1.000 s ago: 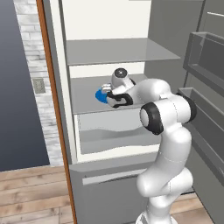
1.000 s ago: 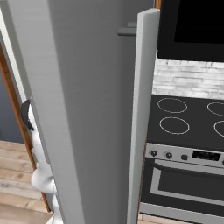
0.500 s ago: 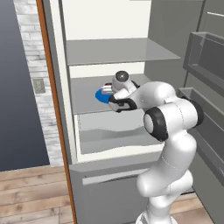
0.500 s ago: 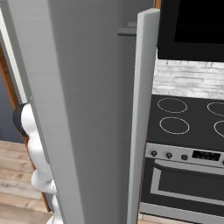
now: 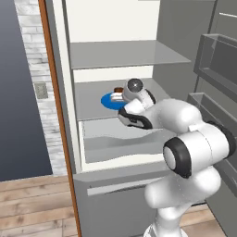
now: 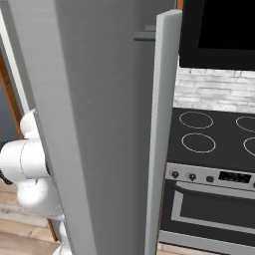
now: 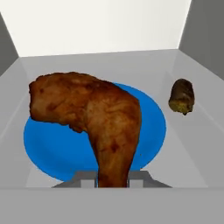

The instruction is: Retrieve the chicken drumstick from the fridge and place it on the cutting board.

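In the hand view the chicken drumstick [image 7: 96,118], a reddish-brown curved piece, hangs with its thin end clamped by my gripper [image 7: 113,180], which is shut on it. It hovers just over the blue plate [image 7: 57,144] on a grey shelf of the fridge [image 5: 129,55]. From the left base view my gripper [image 5: 120,96] reaches onto the middle shelf, above the plate [image 5: 109,101], with a bit of the drumstick [image 5: 118,90] showing at the hand. The cutting board is out of view.
A small dark brown lump [image 7: 182,96] lies on the shelf right of the plate. A translucent drawer [image 5: 115,139] sits under that shelf. Door bins [image 5: 217,60] stand at the right. The open fridge door [image 6: 99,124] blocks the right base view, beside a stove [image 6: 209,134].
My hand has drifted a little right and outward over the shelf with the drumstick in its grip. The elbow has swung toward the camera.
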